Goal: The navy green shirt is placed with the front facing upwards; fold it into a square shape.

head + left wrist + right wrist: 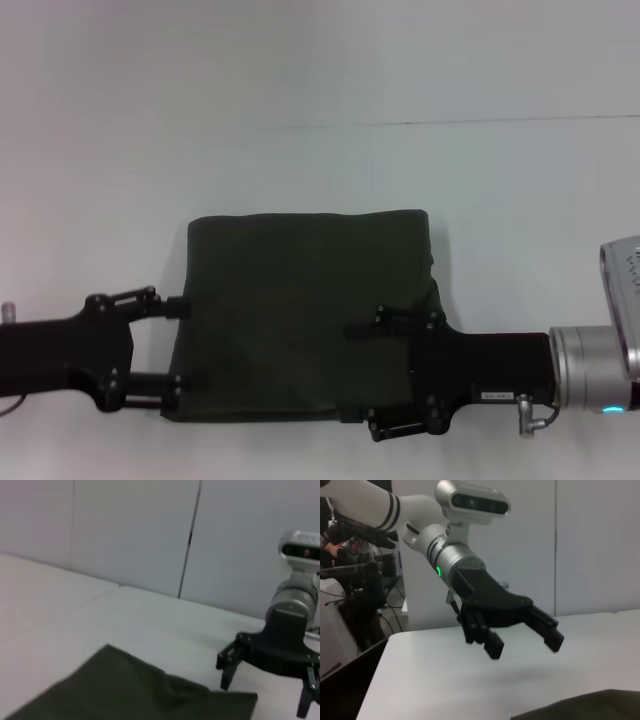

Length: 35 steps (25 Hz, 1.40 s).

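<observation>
A dark green shirt (305, 315) lies folded into a near-square block on a pale surface (320, 170), plain side up, with no lettering showing. In the head view it sits just below centre.

The left tool (180, 343) reaches in from 9 o'clock. Its two fingers are spread wide, their tips at the shirt's left edge. Whether they touch the cloth cannot be told.

The right tool (352, 372) comes in from 3 o'clock and sits over the shirt's right part, near the 4 o'clock corner. Its fingers are also spread wide and hold nothing.

In the left wrist view, the right tool (265, 700) hangs just above the shirt's far edge. In the right wrist view, the left tool (525, 645) hovers above the surface, and a corner of the shirt (590, 707) shows.
</observation>
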Each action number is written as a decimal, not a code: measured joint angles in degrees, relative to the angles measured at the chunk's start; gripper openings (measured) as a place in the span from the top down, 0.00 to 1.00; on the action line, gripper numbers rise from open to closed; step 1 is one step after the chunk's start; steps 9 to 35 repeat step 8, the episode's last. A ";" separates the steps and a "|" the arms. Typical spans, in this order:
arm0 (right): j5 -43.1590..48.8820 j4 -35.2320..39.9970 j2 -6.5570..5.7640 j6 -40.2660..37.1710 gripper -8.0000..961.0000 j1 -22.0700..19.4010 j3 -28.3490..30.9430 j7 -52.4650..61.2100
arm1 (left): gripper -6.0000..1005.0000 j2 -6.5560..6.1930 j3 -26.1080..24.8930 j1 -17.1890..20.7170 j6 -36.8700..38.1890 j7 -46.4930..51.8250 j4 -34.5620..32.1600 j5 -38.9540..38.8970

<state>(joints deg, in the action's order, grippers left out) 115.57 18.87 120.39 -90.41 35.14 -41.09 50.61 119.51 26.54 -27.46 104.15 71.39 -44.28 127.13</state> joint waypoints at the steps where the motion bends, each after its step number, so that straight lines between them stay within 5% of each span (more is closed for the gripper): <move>1: 0.00 -0.21 0.03 0.03 0.05 0.20 -0.08 -0.01 | 0.09 0.13 -0.04 0.17 -0.01 -0.04 0.25 1.23; 35: 0.10 -1.89 0.04 0.64 0.05 1.04 -0.31 -0.05 | 0.09 0.24 -0.04 0.41 -0.19 -0.46 0.78 1.98</move>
